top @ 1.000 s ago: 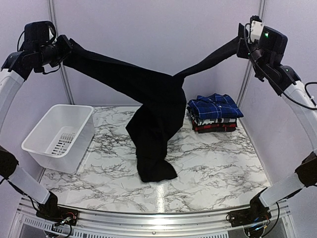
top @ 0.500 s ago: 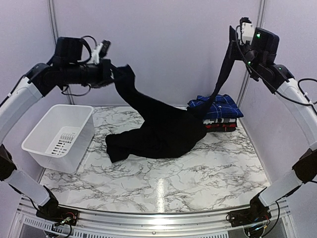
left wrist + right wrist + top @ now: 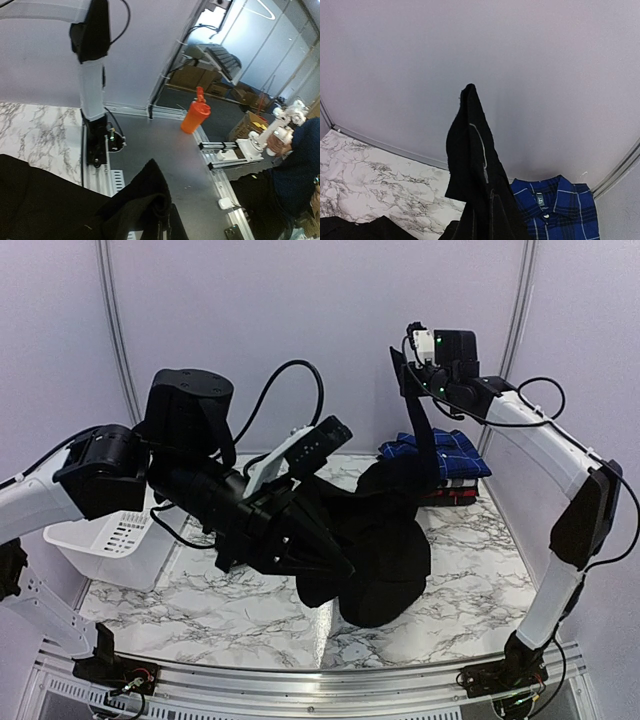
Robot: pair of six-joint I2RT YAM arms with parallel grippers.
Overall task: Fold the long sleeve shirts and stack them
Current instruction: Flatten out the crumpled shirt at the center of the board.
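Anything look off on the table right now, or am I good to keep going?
Yes: the black shirt is bunched in a heap mid-table, not spread flat. One end hangs from the right hand and, in the top view, crosses the edge of the plaid stack; the left hand grips another end high above the table.

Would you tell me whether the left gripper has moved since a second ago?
Yes: the left gripper swung down and rightward, away from the white plastic basket.
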